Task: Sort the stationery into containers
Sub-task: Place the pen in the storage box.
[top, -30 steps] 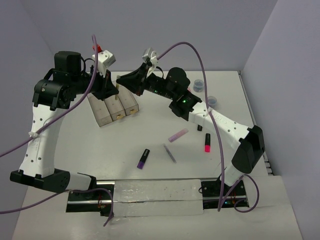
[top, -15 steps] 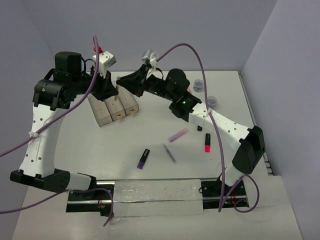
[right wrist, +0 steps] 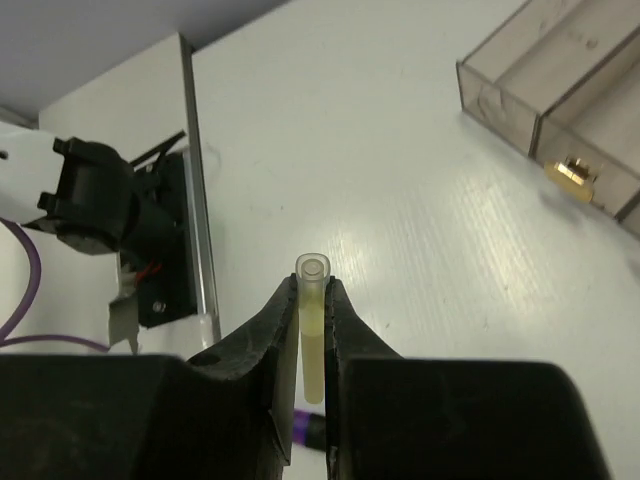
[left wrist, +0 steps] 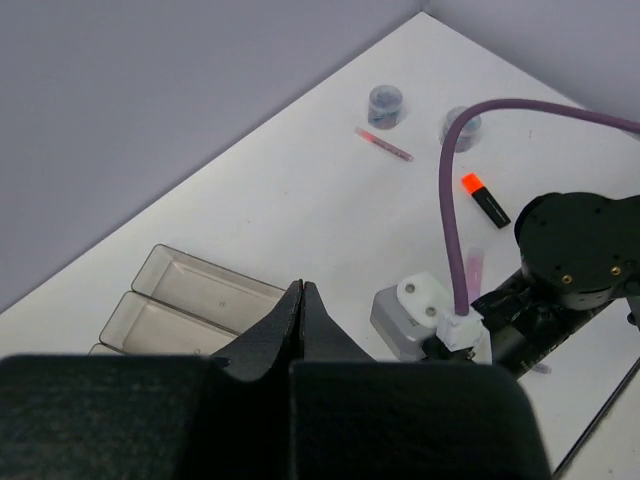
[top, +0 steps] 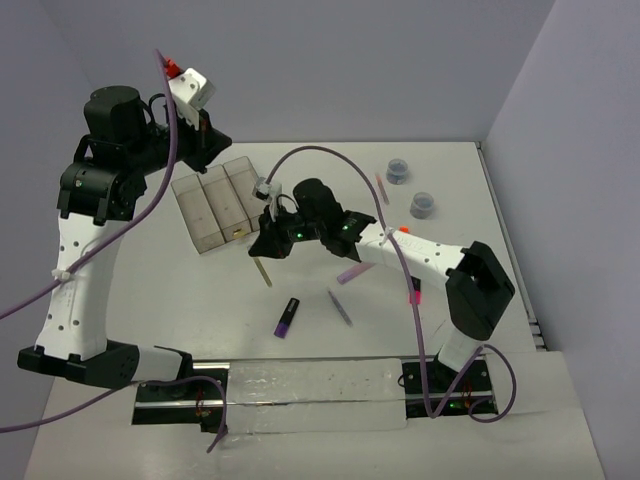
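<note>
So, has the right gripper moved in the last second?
Yes. The right gripper, shut on the yellow stick, went from over the bins' far end down the view to just past their labelled near end.

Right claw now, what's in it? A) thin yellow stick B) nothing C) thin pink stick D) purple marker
A: the right wrist view shows the thin yellow stick pinched between the two fingers of the right claw.

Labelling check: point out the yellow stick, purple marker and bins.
yellow stick (right wrist: 312, 335), right wrist view, middle of the shaft.
purple marker (top: 288, 317), top external view, middle of the barrel.
bins (top: 222, 205), top external view, middle bin's bare floor.
</note>
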`<state>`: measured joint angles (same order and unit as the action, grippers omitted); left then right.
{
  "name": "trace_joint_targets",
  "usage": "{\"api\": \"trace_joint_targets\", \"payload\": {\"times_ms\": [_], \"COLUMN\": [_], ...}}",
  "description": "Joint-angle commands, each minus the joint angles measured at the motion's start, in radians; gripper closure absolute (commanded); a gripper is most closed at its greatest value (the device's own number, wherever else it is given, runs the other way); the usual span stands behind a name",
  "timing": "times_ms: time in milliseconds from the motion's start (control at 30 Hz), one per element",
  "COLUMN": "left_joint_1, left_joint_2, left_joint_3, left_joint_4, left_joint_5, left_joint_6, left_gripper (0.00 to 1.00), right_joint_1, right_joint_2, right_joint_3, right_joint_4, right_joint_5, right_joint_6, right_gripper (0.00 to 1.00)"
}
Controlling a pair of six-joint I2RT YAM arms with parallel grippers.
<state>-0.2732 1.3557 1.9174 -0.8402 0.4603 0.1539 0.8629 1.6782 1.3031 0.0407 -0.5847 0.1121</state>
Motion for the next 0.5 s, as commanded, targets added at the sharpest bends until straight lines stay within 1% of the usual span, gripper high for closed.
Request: {"api": "trace_joint_targets", "payload": {"times_ms": [0, 267, 400, 467], "left_joint_1": [0.003, 0.004, 0.003, 0.003], "left_joint_2": [-0.003, -0.017, -0.022, -0.03], "left_joint_3": [0.001, -0.005, -0.013, -0.036], "left_joint_4": [0.08, 0.069, 0.065, 0.067], "left_joint_5": [0.007, -0.012, -0.071, -0.113], "left_joint_6": [-0.026, -0.02, -0.018, -0.02], "left_gripper": [1.0, 1.0, 1.0, 1.0], "right_joint_1": [-0.004, -0.024, -0.048, -0.081], "right_joint_2": [-0.036, -0.008, -0.01, 0.002], "right_joint_3": [0.039, 0.085, 0.091, 0.117], "right_joint_4": [-0.002, -0.01, 0.017, 0.027], "right_joint_5": [-0.015, 0.001, -0.005, -0.02], "right_joint_6": [0.014, 0.011, 0.027, 0.049], "right_gripper": [1.0, 1.0, 1.0, 1.0]}}
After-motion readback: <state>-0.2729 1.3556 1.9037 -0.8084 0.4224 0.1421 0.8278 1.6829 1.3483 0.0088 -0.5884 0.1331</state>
